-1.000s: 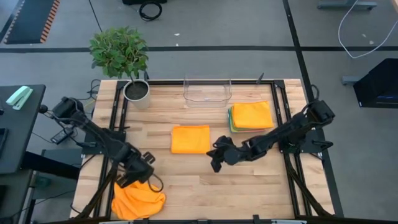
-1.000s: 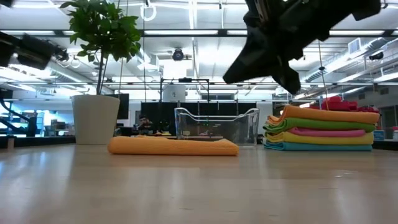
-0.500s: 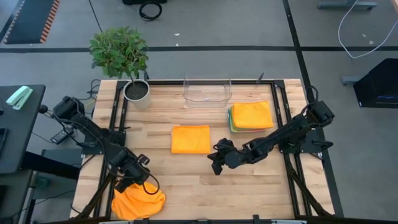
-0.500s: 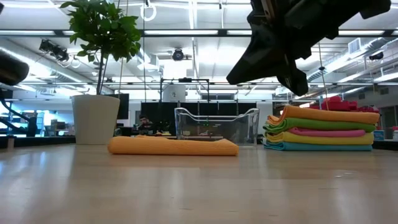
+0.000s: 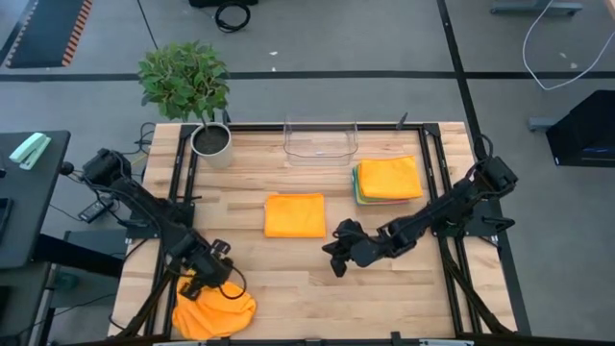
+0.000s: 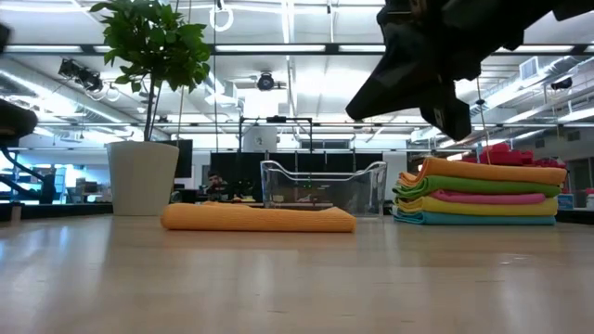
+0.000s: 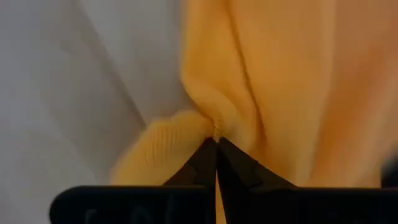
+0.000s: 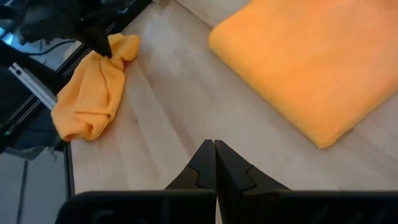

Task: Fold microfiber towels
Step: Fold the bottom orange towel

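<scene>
A crumpled orange microfiber towel (image 5: 215, 311) lies in a heap at the table's near left corner. My left gripper (image 5: 206, 281) stands over its far edge, shut on the cloth. A folded orange towel (image 5: 295, 214) lies flat at mid-table. At the far right, several folded towels form a stack (image 5: 389, 180) with an orange one on top. My right gripper (image 5: 334, 262) hovers shut above bare wood, near side of the folded towel, holding nothing. In the right wrist view the crumpled towel (image 8: 93, 93) lies ahead of the shut fingers. My left gripper pinches a bunched-up fold of the crumpled towel (image 7: 208, 124) between its two fingertips, at the heap's far edge. The fingers come from above, pointing steeply down. How many layers they hold does not show. The rest of the towel lies slack on the table.
A clear plastic bin (image 5: 320, 141) stands at the far edge, left of the stack. A potted plant (image 5: 209, 139) stands at the far left corner. Bare wood stretches between the folded towel and the near edge. Dark rails run along both table sides.
My left gripper has sunk toward the near left corner onto the crumpled towel, rolled its wrist and shut on the cloth. My right gripper has drifted a little toward the near edge, still shut.
</scene>
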`<state>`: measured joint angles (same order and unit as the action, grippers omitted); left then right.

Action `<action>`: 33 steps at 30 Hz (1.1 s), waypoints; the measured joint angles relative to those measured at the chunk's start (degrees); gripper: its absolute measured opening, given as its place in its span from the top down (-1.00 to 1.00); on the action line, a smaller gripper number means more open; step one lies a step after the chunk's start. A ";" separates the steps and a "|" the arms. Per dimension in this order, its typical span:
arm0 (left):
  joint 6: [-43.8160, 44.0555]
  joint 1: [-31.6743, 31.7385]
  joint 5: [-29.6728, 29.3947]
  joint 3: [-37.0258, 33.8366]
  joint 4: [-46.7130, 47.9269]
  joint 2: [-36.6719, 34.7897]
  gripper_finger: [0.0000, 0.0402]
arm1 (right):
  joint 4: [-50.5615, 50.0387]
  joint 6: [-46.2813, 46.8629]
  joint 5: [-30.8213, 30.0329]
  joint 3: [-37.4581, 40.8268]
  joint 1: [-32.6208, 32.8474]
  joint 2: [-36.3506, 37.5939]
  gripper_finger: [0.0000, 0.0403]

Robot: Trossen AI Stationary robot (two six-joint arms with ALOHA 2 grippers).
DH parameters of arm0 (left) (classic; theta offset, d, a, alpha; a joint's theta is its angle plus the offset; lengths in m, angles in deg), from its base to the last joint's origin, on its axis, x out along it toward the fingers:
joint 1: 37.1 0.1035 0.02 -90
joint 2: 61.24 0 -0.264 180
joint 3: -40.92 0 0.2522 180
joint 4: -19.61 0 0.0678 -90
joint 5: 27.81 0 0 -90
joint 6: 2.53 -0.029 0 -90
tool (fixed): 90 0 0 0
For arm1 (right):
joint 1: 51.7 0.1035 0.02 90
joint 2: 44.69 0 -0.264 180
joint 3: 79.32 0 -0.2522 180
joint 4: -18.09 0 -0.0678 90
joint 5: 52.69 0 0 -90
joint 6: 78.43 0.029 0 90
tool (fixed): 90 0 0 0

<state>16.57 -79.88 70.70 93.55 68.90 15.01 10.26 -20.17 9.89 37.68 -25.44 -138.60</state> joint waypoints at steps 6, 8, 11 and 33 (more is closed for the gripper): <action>7.34 5.49 -4.65 7.34 -8.31 0.04 0.97 | -0.27 -1.17 4.77 0.00 1.65 2.24 1.00; 7.27 7.37 -6.77 13.26 -8.11 0.04 0.97 | -0.30 -2.54 7.65 0.00 2.38 4.19 1.00; 7.21 10.47 -12.99 23.94 -8.64 0.04 0.98 | -0.84 -4.77 12.12 0.00 4.15 8.10 1.00; 10.61 13.33 -18.77 40.39 3.78 11.69 0.98 | -25.84 12.91 -11.33 -0.04 29.03 23.22 1.00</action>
<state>27.18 -66.55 51.93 133.94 72.68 26.70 -15.58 -7.25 -1.44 37.64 3.59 -115.38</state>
